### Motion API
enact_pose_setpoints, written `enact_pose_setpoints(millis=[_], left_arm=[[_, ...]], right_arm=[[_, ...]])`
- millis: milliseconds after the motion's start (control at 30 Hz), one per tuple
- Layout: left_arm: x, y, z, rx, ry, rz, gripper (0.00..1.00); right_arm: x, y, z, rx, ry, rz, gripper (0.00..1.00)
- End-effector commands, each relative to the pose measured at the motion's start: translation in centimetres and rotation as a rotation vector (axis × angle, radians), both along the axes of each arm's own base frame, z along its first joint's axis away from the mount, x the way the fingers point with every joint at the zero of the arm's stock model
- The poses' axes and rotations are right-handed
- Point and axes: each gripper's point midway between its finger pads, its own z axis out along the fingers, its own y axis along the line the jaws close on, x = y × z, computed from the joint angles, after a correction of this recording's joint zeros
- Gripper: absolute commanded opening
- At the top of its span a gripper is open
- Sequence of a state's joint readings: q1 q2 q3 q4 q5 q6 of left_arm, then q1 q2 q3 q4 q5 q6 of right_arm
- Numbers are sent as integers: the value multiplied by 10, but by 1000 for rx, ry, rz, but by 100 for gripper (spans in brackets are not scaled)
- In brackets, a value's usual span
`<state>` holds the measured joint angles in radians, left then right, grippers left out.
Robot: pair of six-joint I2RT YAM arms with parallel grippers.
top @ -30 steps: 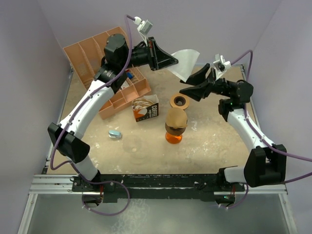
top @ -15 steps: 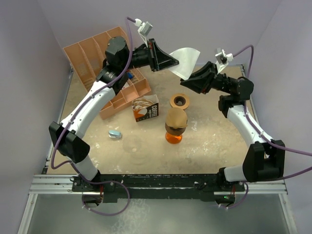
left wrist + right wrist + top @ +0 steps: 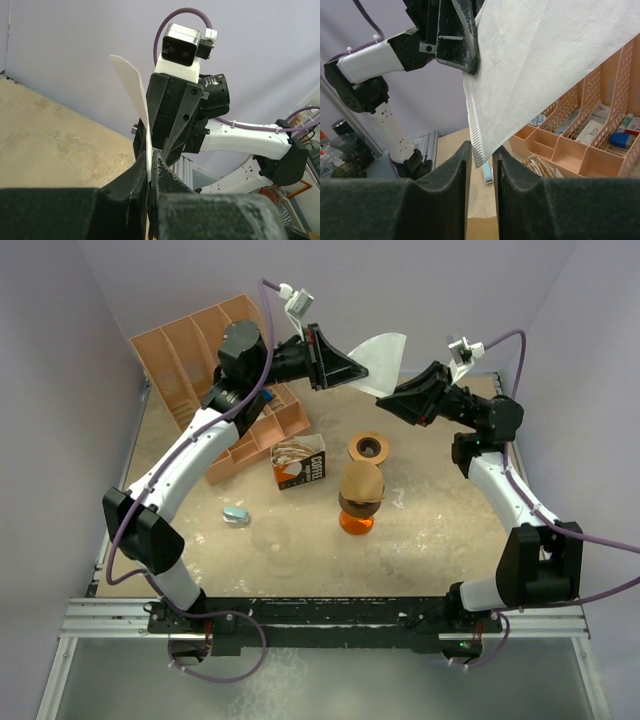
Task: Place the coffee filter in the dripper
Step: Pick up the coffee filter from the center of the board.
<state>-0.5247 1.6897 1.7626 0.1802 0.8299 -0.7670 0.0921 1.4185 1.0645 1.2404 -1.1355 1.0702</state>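
The white paper coffee filter hangs in the air at the back of the table, with my left gripper shut on its left edge. In the left wrist view the filter rises edge-on out of the shut left gripper. My right gripper points up-left at the filter's lower corner. In the right wrist view the crimped corner of the filter dips between the right gripper fingers, which stand a narrow gap apart. The round brown dripper sits on the table below.
A peach compartment organizer fills the back left. A coffee box, an orange vessel with a tan top, a small light-blue object and a clear glass stand mid-table. The organizer shows behind the filter.
My right gripper has swung up and slightly right to the filter's lower corner, and its jaws have narrowed around it. The left gripper still holds the filter, nearly unmoved.
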Motion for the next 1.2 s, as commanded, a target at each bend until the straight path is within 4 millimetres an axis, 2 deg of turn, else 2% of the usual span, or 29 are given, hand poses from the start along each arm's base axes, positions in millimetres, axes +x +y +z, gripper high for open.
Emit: enact_pose_setpoints(millis=[0,267,733,1167], left_arm=[[-10,6,21,-54,-62,-18,0],[-15,7,28,-100,-53,-39,0],[-12,6,18,-88,-48,-32,0],[-14,7,16,-83,-54,-31,0]], right_arm=[[-7,-2,31,30,-103,-12,27],[-8,-2,30,26,-107,-6,39],[-17,-2,44,39,-150,21,43],[-8,-3,46,51,-123,4,33]])
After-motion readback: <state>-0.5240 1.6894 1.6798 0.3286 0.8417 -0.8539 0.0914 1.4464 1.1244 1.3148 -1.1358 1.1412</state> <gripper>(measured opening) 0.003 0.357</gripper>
